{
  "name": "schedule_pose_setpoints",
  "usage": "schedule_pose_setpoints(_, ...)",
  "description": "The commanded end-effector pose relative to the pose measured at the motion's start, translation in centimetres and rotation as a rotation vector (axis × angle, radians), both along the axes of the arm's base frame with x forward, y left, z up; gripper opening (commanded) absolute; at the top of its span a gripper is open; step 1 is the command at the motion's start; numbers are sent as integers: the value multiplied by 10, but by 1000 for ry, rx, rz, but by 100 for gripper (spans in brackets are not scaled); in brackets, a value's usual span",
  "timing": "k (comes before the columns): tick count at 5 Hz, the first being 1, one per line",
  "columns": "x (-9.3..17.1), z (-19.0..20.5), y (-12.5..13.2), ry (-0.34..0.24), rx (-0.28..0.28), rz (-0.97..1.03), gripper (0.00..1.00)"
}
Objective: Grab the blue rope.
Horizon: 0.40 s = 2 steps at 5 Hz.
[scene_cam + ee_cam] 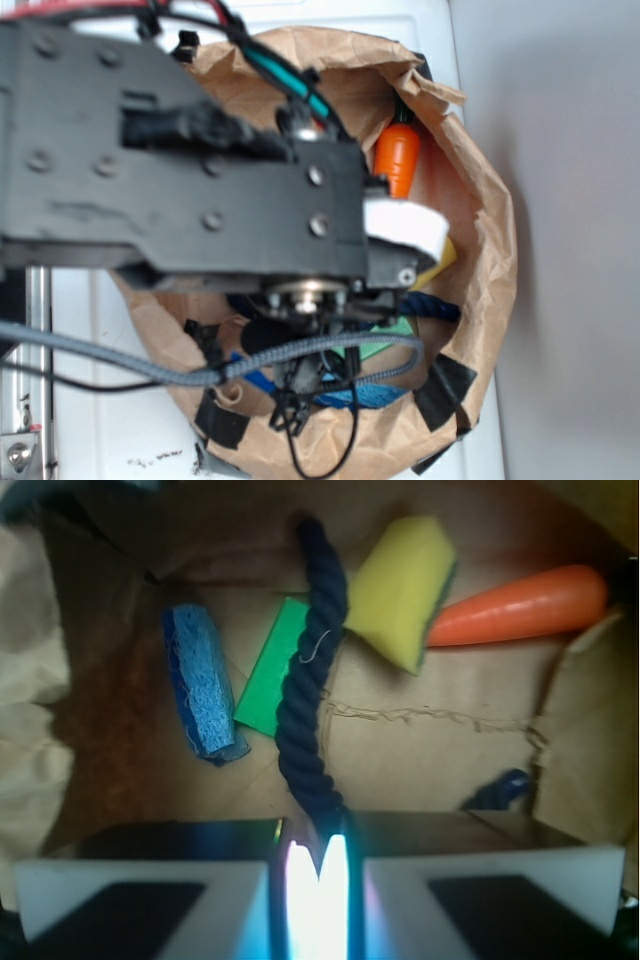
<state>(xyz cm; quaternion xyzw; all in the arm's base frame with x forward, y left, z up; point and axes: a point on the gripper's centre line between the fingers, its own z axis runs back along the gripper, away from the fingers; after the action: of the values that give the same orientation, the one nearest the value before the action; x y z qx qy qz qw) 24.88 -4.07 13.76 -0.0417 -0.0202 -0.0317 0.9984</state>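
Brown paper forms the crumpled bag [420, 760] that holds everything in the wrist view. At the far left lies a flat light-blue sponge [203, 685], set on edge and well apart from the fingers. Just to its right a flat bright-green rectangular piece [268, 670] lies tilted, its right edge tucked under the thick dark navy twisted-strand rope [312, 670]. That blue rope runs nearly straight up and down the picture, from a rounded end near the top to the bottom, where it disappears beneath the two pale gripper fingers [300, 895]. Its long axis therefore points straight away from the black robot gripper [318, 880], in line with the slot between the fingers, and the strand lies across the closing direction.

The fingers stand close together with the rope's near part passing below the slim gap; they are above it, not gripping it. Right of the rope sits a yellow sponge block [402, 590], touching or overlapping it, then an orange toy carrot [520, 607]. A second dark blue bit [503, 788] shows at lower right, likely the rope's other end.

In the exterior view the arm covers most of the bag, and only a short navy stretch [435, 305] shows.
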Motion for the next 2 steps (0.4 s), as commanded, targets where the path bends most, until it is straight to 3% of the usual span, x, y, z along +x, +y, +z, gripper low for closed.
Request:
schedule_pose_setpoints(1, -3, -9, 1, -94, 45, -2, 100)
schedule_pose_setpoints(2, 6, -27, -4, -97, 60, -4, 100)
